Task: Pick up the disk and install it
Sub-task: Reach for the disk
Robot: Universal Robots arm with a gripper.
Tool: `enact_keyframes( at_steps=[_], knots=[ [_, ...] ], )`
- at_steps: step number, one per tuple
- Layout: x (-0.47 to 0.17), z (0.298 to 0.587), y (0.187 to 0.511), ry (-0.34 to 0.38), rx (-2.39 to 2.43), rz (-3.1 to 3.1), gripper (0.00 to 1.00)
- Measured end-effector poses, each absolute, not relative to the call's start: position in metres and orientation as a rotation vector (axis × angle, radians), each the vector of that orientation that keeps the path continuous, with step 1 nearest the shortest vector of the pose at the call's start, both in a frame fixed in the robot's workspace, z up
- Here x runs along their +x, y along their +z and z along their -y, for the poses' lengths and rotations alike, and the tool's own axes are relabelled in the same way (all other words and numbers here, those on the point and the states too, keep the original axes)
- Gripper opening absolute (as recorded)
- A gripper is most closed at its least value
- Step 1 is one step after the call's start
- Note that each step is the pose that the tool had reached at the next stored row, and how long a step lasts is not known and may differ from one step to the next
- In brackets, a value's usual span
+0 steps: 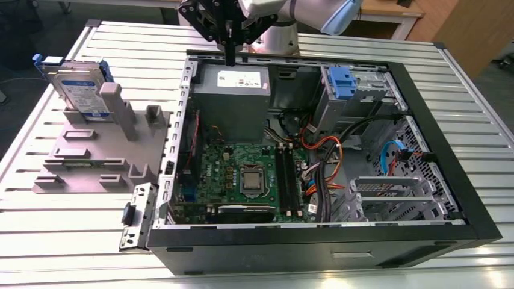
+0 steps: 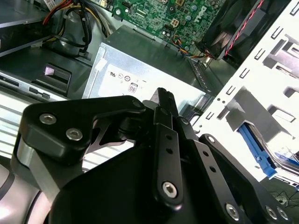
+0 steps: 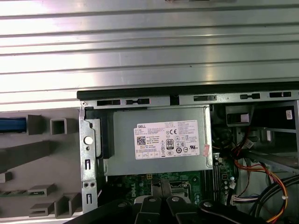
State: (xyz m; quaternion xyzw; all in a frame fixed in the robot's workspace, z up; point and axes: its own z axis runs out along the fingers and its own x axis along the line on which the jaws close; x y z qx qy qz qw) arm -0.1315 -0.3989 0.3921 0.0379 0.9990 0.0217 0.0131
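Currently the disk (image 1: 80, 90) stands on edge in a slot of the grey fixture (image 1: 88, 158) on the bench (image 1: 470, 96), at the exterior view's left, outside the open computer case (image 1: 321, 239). We judge it rigid and fairly dense for its bulk. Its metal skin is probably somewhat slippery, and it is likely sensitive to knocks. The blue side rails look like the weaker, plastic parts. The sensible hold, in our view, is across the two broad flat faces near the exposed upper edge, clear of the fixture's posts. The claw (image 1: 231, 58) hangs at the case's far rim, above the grey power supply (image 1: 233, 99) with its white sticker. Its fingers are pressed together and carry nothing. Disk and claw are well apart: the disk sits off toward the exterior view's left of the claw, with the case wall between them.
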Motion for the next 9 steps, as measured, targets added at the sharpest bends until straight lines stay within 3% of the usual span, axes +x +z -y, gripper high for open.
enact_keyframes(
  at_steps=[9],
  knots=[
    [-0.1316, 0.3989, 0.3921, 0.068, 0.118, -3.113, 0.11]
  ],
)
